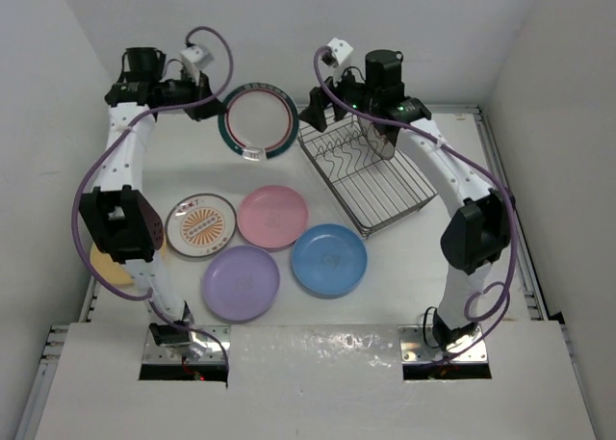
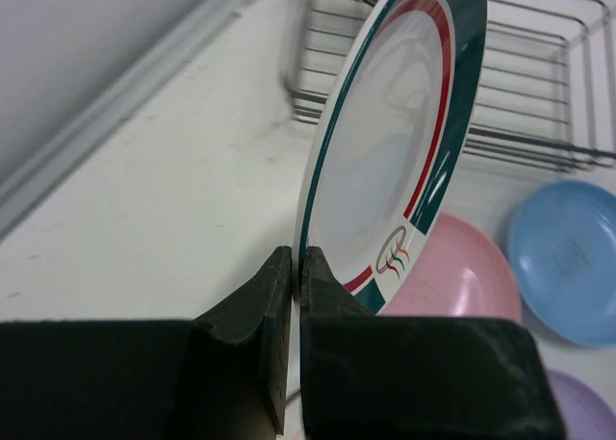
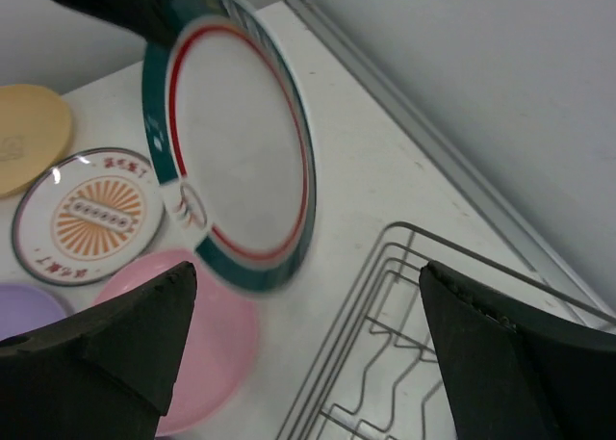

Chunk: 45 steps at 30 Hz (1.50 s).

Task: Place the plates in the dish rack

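Note:
My left gripper [image 1: 208, 104] is shut on the rim of the green-rimmed plate [image 1: 258, 122] and holds it on edge in the air, left of the dish rack [image 1: 377, 178]. In the left wrist view the jaws [image 2: 294, 259] pinch that plate [image 2: 395, 142] at its lower edge. My right gripper [image 1: 316, 113] is open and empty over the rack's far left corner; its wrist view shows the plate [image 3: 241, 142] ahead and the rack [image 3: 404, 363] below. The sunburst [image 1: 201, 224], pink [image 1: 273, 216], blue [image 1: 329, 259] and purple [image 1: 241, 283] plates lie flat. Another plate stands in the rack, partly hidden by my right arm.
The yellow-orange plate [image 1: 114, 264] lies at the left table edge, partly hidden by my left arm. White walls close in the table at the back and both sides. The rack stands at an angle at the back right, partly under my right arm.

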Each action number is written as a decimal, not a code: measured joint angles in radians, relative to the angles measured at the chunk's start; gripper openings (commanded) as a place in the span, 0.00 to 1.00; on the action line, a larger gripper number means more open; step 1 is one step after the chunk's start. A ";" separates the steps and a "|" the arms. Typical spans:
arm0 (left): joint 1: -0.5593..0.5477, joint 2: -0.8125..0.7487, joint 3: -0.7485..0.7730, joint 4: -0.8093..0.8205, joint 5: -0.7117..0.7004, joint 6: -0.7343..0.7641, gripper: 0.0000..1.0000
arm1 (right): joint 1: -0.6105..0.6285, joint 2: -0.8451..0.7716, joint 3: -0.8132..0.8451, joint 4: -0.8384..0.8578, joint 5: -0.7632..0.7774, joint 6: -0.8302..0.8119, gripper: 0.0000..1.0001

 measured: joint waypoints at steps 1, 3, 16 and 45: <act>-0.022 0.000 0.000 -0.039 0.008 0.028 0.00 | 0.004 0.020 0.015 -0.002 -0.027 0.007 0.96; -0.063 0.000 -0.002 -0.109 0.016 0.073 0.00 | 0.011 0.055 0.040 -0.019 -0.064 0.013 0.96; -0.115 0.000 -0.002 -0.245 0.089 0.185 0.00 | 0.029 0.104 0.039 -0.060 -0.140 0.023 0.15; -0.053 -0.005 -0.164 0.202 -0.517 -0.336 1.00 | 0.045 -0.114 -0.069 -0.045 0.630 -0.071 0.00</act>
